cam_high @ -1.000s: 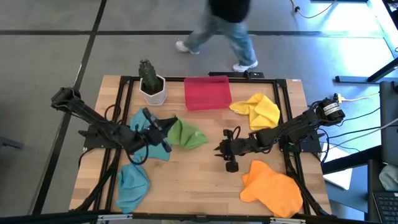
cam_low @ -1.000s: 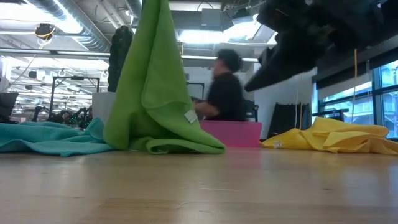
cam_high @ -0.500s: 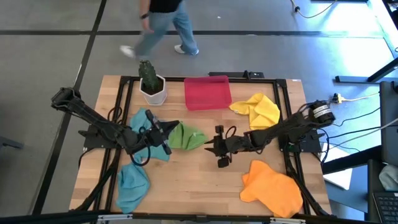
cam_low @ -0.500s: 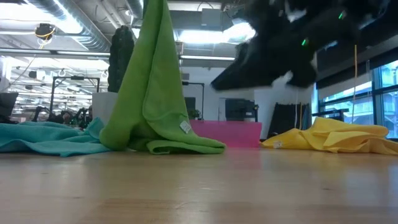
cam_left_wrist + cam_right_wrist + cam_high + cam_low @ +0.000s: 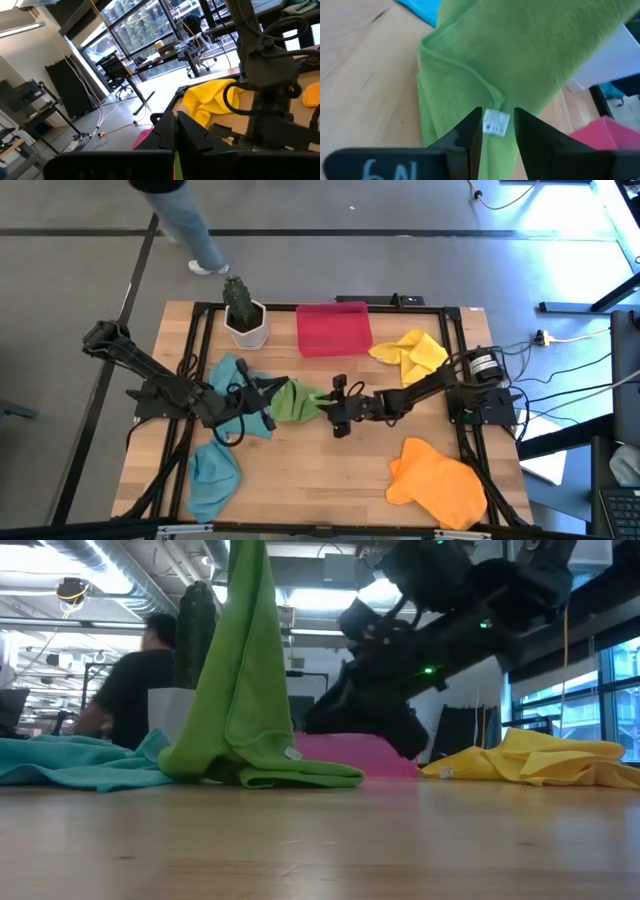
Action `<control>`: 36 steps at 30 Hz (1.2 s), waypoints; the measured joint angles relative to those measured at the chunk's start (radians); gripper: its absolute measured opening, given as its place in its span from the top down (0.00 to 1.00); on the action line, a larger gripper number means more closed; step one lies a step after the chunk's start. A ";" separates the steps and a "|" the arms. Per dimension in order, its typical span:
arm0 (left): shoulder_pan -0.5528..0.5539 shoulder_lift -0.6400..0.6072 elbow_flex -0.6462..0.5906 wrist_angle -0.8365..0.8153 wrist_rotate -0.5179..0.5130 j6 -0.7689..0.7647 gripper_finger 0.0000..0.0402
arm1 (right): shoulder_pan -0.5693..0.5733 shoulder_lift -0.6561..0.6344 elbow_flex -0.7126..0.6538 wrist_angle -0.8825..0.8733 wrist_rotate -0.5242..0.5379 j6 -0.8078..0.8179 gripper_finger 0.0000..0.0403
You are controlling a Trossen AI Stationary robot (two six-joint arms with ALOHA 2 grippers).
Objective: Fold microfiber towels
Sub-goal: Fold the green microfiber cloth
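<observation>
Meanwhile, the left hand, pressed together on the lime green towel, held its top corner up off the counter; straight opposite, the right hand, fingers spread, hovered right beside the towel's tagged lower edge.

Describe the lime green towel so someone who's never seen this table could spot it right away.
Start at the red tray at the table's far edge, then look toward the middle of the table. The lime green towel is there, one end pinched up by the left gripper so it hangs like a tent. It is the only green cloth and the only one lifted, and it has a small white tag.
</observation>
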 joint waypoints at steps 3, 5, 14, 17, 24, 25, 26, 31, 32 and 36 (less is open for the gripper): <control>0.000 0.000 0.000 0.000 0.000 0.000 1.00 | -0.002 0.032 0.038 -0.004 -0.019 -0.040 0.72; 0.000 0.000 0.000 -0.001 0.000 0.000 1.00 | -0.001 0.053 0.060 -0.015 -0.021 -0.044 0.72; 0.000 0.000 0.000 -0.017 0.013 -0.011 1.00 | -0.001 0.088 0.090 -0.023 0.078 -0.075 0.72; 0.000 0.000 0.000 -0.016 0.029 -0.011 1.00 | -0.001 0.088 0.090 -0.020 0.116 -0.077 0.72; 0.000 0.000 0.000 -0.016 0.030 -0.011 1.00 | -0.010 0.091 0.090 -0.020 0.073 -0.066 0.72; 0.000 0.000 0.000 -0.016 0.030 -0.011 1.00 | -0.011 0.091 0.090 -0.019 0.062 -0.065 0.72; 0.000 0.000 0.000 -0.016 0.030 -0.010 1.00 | -0.012 0.091 0.090 -0.019 0.057 -0.062 0.72; 0.000 0.000 0.000 -0.015 0.030 -0.010 1.00 | -0.016 0.091 0.090 0.001 0.055 -0.054 0.72; 0.000 0.000 0.000 -0.015 0.030 -0.010 1.00 | -0.017 0.091 0.090 0.003 0.055 -0.043 0.72; 0.000 0.000 0.000 -0.015 0.030 -0.010 1.00 | -0.020 0.092 0.091 0.000 0.031 -0.039 0.72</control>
